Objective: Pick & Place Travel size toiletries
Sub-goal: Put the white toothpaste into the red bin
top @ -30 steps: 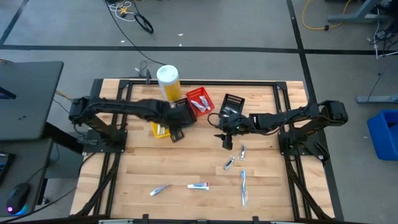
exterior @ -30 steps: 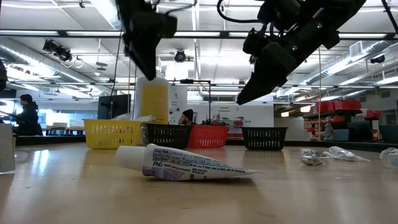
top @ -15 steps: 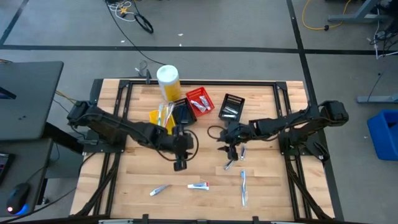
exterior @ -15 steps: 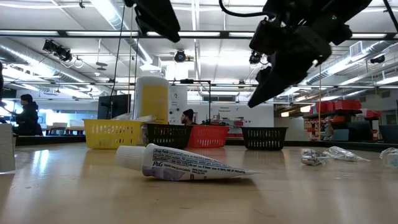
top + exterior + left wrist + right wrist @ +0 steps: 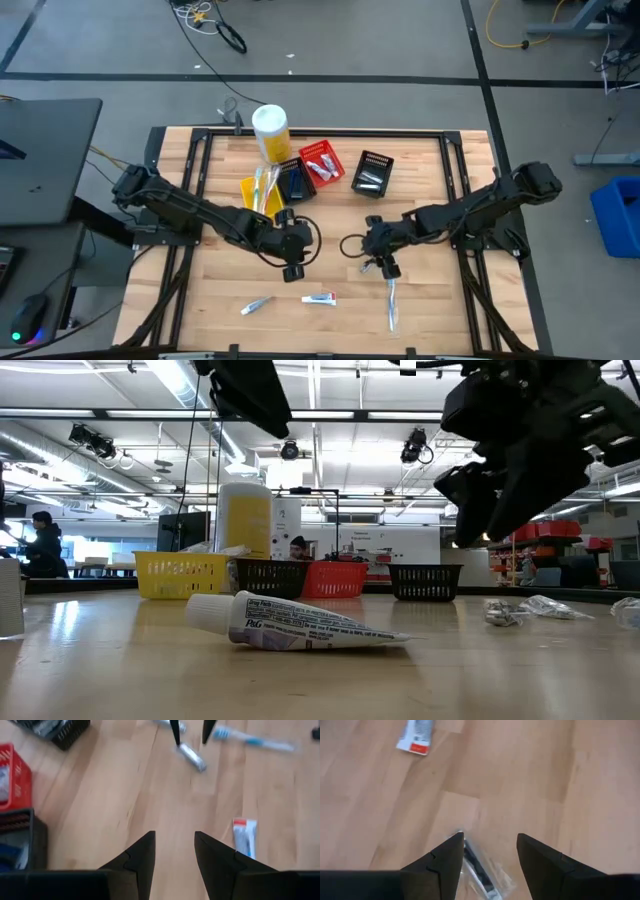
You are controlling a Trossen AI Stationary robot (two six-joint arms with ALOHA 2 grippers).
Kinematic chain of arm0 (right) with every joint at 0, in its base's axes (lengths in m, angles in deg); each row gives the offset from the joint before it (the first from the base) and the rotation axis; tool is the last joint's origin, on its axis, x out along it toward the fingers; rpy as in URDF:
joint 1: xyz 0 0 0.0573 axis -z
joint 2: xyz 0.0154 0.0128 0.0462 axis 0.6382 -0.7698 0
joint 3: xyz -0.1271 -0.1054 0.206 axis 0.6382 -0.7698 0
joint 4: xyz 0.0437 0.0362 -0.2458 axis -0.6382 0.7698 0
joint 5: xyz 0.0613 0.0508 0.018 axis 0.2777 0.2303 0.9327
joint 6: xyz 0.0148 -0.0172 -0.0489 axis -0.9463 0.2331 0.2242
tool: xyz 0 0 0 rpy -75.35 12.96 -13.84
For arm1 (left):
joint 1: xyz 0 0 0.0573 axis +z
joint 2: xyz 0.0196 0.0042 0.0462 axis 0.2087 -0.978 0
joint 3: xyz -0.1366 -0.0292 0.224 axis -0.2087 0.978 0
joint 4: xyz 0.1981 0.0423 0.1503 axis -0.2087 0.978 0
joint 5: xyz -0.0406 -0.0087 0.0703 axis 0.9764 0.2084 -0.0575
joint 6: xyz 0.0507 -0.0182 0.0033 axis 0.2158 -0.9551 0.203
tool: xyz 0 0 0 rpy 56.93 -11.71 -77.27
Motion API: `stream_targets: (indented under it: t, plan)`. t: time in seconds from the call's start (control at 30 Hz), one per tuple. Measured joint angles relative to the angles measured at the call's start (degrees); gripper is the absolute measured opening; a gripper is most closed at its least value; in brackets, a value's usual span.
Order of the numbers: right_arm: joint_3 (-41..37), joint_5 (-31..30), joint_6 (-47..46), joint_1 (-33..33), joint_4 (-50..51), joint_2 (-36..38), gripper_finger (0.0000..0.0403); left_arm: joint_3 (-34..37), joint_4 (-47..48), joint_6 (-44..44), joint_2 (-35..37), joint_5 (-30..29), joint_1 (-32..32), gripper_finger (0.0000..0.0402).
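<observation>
My left gripper (image 5: 293,270) (image 5: 174,834) is open, above bare wood at mid-table. A white tube with a red end (image 5: 320,298) (image 5: 244,836) (image 5: 300,622) lies flat just nearer the near edge. My right gripper (image 5: 384,266) (image 5: 489,837) is open and hangs over a silvery packet (image 5: 481,868) that lies flat between its fingers; in the low view it hovers above the table (image 5: 480,525). A clear-blue toothbrush (image 5: 391,302) (image 5: 255,740) lies flat toward the near edge. Another silvery packet (image 5: 257,305) lies flat near the toothbrush.
At the far side stand a yellow basket (image 5: 256,190), a dark basket (image 5: 294,180), a red basket (image 5: 321,162) and a black basket (image 5: 373,172), with a large yellow canister with a white lid (image 5: 270,130) behind them. People show in the room beyond.
My left gripper has moved from beside the yellow basket toward the near edge, out over mid-table. My right gripper has moved from near the black basket toward the near edge and come down over the silvery packets.
</observation>
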State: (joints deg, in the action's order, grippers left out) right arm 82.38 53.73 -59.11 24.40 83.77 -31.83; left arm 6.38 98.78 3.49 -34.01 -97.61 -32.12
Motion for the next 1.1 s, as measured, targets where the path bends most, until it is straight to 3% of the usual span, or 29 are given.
stream_targets:
  t: [0.3,0.77,1.1]
  plan:
    - [0.0,-0.6,0.0,-1.8,6.0,0.0,0.0198,0.8,-4.6,1.8,0.0,-1.0,0.2,0.0146]
    - [0.0,-0.5,3.5,-4.3,4.9,-1.6,0.0192,0.8,-4.9,1.6,0.0,-1.5,0.3,0.0146]
    - [0.0,-0.6,2.6,-4.3,4.4,-2.0,0.0189,0.8,-1.5,-8.7,0.1,8.8,-3.1,0.0146]
